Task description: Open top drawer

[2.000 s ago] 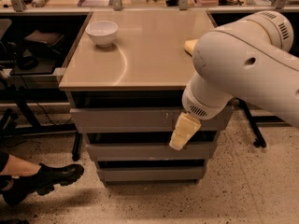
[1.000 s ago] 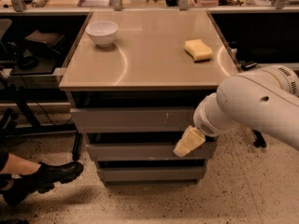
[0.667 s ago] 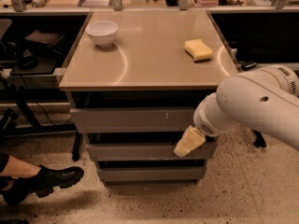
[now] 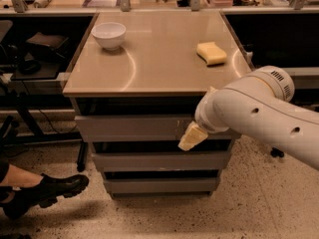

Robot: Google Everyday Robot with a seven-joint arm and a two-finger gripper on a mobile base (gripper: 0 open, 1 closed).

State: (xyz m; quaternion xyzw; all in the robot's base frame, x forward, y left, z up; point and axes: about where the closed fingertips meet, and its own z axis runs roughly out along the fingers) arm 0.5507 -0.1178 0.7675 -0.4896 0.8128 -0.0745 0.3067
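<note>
The top drawer (image 4: 129,127) is the widest grey front right under the tan tabletop (image 4: 154,68), with a dark gap above it and pale scratches right of centre. It looks pushed in, level with the cabinet. My gripper (image 4: 192,136) is a cream tip on the big white arm (image 4: 259,113) coming in from the right. It hangs in front of the lower edge of the top drawer's front, right of centre. The arm hides the drawer's right end.
A white bowl (image 4: 109,35) and a yellow sponge (image 4: 211,53) sit on the tabletop. Two narrower grey drawer fronts (image 4: 159,161) lie below. A person's black boot (image 4: 47,191) is on the speckled floor at lower left. Dark desks flank the cabinet.
The arm dropped from over the tabletop, uncovering the sponge, and the gripper has since shifted slightly up and left along the top drawer's front. The boot has moved a little.
</note>
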